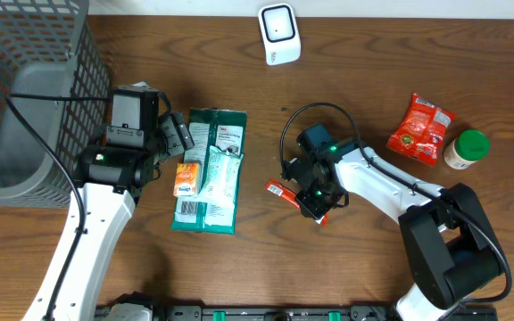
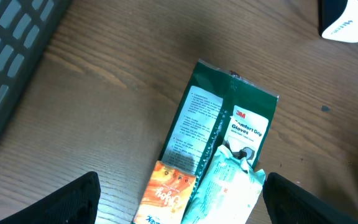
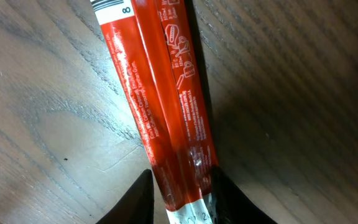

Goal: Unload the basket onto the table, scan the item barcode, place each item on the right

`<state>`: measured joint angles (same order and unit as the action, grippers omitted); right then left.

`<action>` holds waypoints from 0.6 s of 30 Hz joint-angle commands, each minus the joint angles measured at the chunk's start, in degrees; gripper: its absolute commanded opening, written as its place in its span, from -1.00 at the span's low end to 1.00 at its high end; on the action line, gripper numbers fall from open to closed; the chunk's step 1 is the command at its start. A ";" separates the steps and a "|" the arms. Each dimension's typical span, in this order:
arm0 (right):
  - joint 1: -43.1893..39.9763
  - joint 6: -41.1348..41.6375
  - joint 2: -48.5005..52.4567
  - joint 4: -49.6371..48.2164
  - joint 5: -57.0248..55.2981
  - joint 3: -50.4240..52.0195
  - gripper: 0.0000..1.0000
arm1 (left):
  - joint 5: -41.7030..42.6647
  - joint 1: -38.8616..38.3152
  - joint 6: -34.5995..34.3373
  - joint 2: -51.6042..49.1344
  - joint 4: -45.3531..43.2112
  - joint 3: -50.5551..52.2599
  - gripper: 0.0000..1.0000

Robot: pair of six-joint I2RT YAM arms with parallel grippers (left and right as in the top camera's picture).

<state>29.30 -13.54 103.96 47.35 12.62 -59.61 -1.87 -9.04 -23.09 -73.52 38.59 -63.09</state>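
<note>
A long red stick packet (image 3: 166,99) lies flat on the wooden table, with a barcode at its far end. My right gripper (image 3: 182,199) straddles its near end. The right finger (image 3: 229,199) touches the packet, and a thin strip of table shows beside the left finger (image 3: 140,202), so the jaws are slightly open. From overhead, the packet's end (image 1: 279,190) sticks out left of the right gripper (image 1: 315,203). The white scanner (image 1: 279,34) stands at the back edge. My left gripper (image 2: 179,211) hangs open above a pile of packets, holding nothing.
The pile holds a green glove packet (image 1: 212,169), an orange packet (image 1: 186,179) and a pale teal pouch (image 1: 221,174). A grey mesh basket (image 1: 25,98) fills the left. A red snack bag (image 1: 419,129) and a green-lidded jar (image 1: 467,148) sit at the right.
</note>
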 commanded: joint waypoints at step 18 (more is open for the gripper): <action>0.48 1.33 -0.24 0.20 -0.76 0.66 -0.34 | -0.55 0.24 0.50 -0.22 0.02 -0.24 0.69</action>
<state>29.34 -12.36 103.44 47.55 12.51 -59.51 -1.87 -9.04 -23.09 -73.52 38.59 -63.09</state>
